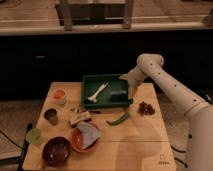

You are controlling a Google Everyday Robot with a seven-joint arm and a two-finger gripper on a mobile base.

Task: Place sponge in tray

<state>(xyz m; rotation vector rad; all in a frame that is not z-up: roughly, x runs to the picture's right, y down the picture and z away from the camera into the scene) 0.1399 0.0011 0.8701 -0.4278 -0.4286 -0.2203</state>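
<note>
A green tray (88, 80) sits at the back middle of the wooden table (130, 145). In it lie a white long-handled utensil (96, 92) and, on the right, a small dark greenish block (119, 93) that may be the sponge. My gripper (125, 79) hangs over the tray's right rim, just to the right of that block. The white arm (165, 87) reaches in from the right.
In front of the tray lie a green pepper (118, 119), a pale block (80, 118), an orange bowl with a grey cloth (85, 137) and a dark bowl (56, 150). An orange cup (59, 95), a metal cup (50, 115) and a green cup (34, 135) stand left. Dark dried fruit (146, 107) lies right.
</note>
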